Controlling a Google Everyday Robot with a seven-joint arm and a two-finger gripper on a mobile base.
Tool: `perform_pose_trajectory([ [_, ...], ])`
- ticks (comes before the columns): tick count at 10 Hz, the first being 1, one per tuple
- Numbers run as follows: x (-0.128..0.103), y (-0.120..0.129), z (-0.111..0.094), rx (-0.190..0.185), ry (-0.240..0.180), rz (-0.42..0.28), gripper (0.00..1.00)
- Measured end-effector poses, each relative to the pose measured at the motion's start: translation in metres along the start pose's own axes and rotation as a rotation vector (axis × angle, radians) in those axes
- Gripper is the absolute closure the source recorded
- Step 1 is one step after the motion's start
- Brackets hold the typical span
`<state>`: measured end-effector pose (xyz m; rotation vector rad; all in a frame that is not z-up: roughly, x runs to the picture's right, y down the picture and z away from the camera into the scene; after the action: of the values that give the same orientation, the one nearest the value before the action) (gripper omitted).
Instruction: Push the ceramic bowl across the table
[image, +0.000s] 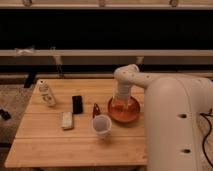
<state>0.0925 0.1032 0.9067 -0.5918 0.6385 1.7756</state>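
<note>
The ceramic bowl (125, 110) is a wide orange-red dish on the right part of the light-wood table (55, 145). My white arm reaches from the right over the bowl. My gripper (121, 99) points down into the bowl at its far side. A small whitish translucent cup (101, 126) stands just in front and to the left of the bowl.
A small dark red bottle (95, 110) stands left of the bowl. A black phone-like slab (77, 104), a pale rectangular pack (67, 120) and a white bottle (47, 93) sit on the table's left half. My white body (177, 130) fills the right side.
</note>
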Motion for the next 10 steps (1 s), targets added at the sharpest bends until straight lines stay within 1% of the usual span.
perform_pose_trajectory([
  [2, -0.004, 0.007, 0.0, -0.004, 0.0, -0.011, 0.35],
  [7, -0.024, 0.026, 0.001, -0.021, 0.001, -0.051, 0.35],
  [8, -0.033, 0.032, 0.002, -0.024, 0.001, -0.065, 0.35],
  [10, -0.05, 0.055, 0.002, -0.032, -0.005, -0.108, 0.35],
])
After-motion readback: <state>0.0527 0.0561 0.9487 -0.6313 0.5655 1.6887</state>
